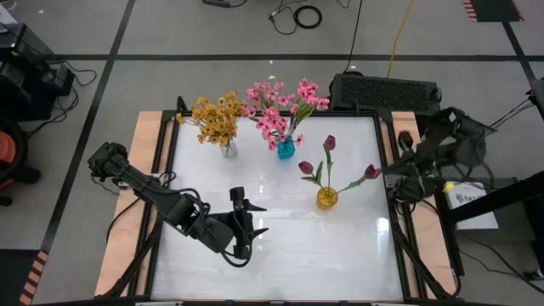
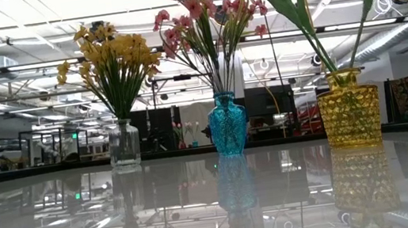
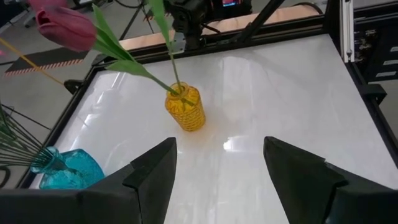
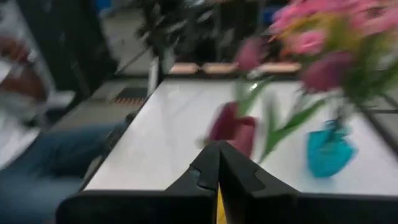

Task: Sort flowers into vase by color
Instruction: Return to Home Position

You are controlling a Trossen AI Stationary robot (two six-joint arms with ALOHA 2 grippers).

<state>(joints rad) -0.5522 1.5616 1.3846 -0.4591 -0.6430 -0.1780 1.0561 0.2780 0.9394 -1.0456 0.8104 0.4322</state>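
Three vases stand on the white table. A clear vase point(image 1: 229, 150) holds yellow-orange sprays point(image 1: 215, 117). A blue vase point(image 1: 286, 149) holds pink sprays point(image 1: 285, 106). A yellow vase point(image 1: 327, 198) holds magenta tulips point(image 1: 329, 143), and one bud point(image 1: 372, 172) leans toward the right edge. My left gripper point(image 1: 251, 219) hovers open over the table's near middle and faces the yellow vase point(image 3: 185, 109). My right gripper point(image 1: 393, 177) is shut at the right edge, just right of the leaning bud, and holds nothing I can see.
A black keyboard point(image 1: 384, 89) lies past the far edge. A white box point(image 1: 469, 197) sits beyond the right rail. A person in jeans point(image 4: 50, 168) shows in the right wrist view, off the table. Bare table point(image 1: 323, 255) lies near of the vases.
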